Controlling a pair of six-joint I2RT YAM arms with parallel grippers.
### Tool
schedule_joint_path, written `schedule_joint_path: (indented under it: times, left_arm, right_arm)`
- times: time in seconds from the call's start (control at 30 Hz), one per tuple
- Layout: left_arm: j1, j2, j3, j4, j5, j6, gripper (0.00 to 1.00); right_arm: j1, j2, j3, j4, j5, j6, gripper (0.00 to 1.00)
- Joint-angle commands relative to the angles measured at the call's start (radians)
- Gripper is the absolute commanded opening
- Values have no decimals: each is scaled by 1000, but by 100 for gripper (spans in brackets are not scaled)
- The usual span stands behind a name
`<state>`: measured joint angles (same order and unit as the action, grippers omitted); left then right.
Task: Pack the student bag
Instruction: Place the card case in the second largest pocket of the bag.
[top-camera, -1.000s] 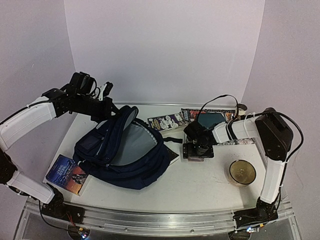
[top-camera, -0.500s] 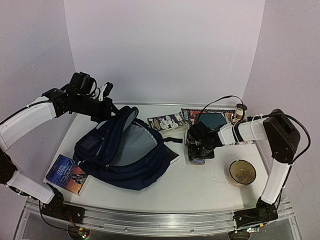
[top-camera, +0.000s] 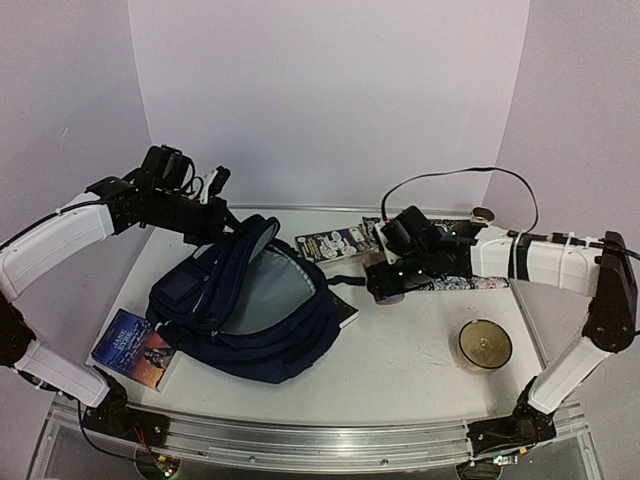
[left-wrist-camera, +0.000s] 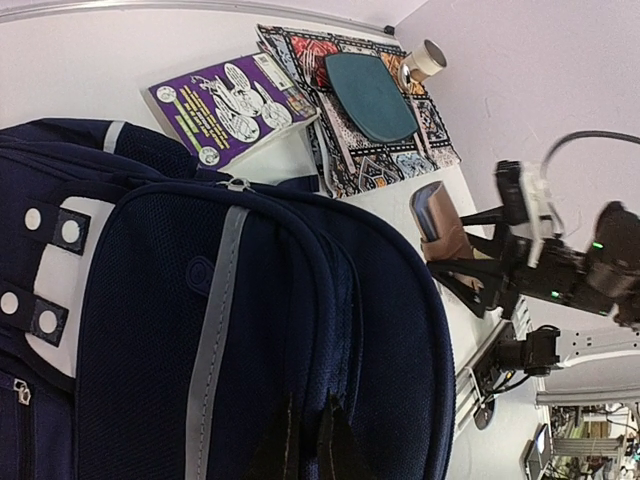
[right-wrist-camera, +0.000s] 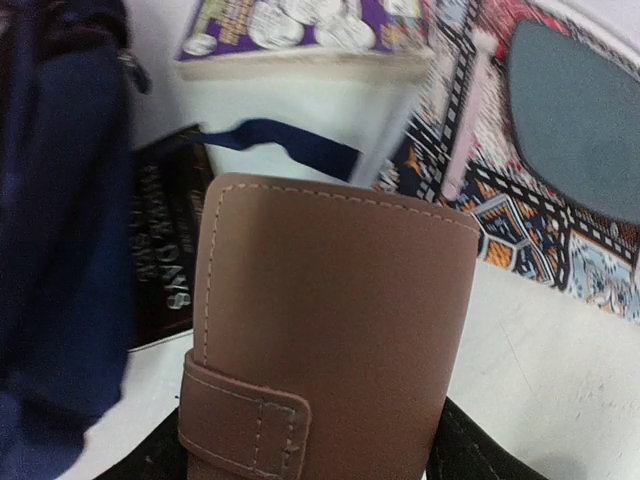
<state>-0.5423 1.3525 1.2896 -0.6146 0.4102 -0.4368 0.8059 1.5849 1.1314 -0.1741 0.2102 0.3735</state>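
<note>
The student bag (top-camera: 250, 310), dark navy with a grey lining, lies mouth-open at the table's left centre. My left gripper (top-camera: 228, 222) is shut on the fabric edge at the bag's top and holds it up; in the left wrist view its black fingertips (left-wrist-camera: 345, 440) pinch a navy fold (left-wrist-camera: 150, 330). My right gripper (top-camera: 386, 284) is shut on a brown leather case (right-wrist-camera: 330, 330) with a stitched strap, raised above the table right of the bag. The case fills the right wrist view, and it also shows in the left wrist view (left-wrist-camera: 440, 225).
A purple booklet (top-camera: 335, 243) and a patterned mat with a teal pouch (top-camera: 420, 238) lie at the back. A black book (top-camera: 346, 312) sticks out beside the bag. A bowl (top-camera: 485, 343) sits front right, a blue book (top-camera: 135, 348) front left, a small roll (top-camera: 484, 213) at back right.
My right gripper closed on the brown case, lifted it off the table and carried it slightly back as the arm stretched out. The left arm and bag stayed still.
</note>
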Motion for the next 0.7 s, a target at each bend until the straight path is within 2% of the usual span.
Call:
schedule_joint_path:
  times: [0.0, 0.4, 0.67]
  left_arm:
    - [5, -6, 48, 44, 75, 18, 0]
    - [5, -15, 63, 57, 135, -18, 0]
    - [5, -19, 57, 131, 180, -67, 0]
  right_arm:
    - [89, -20, 141, -42, -20, -97, 69]
    - [217, 231, 461, -35, -118, -156, 69]
    - [239, 394, 626, -14, -219, -137, 69]
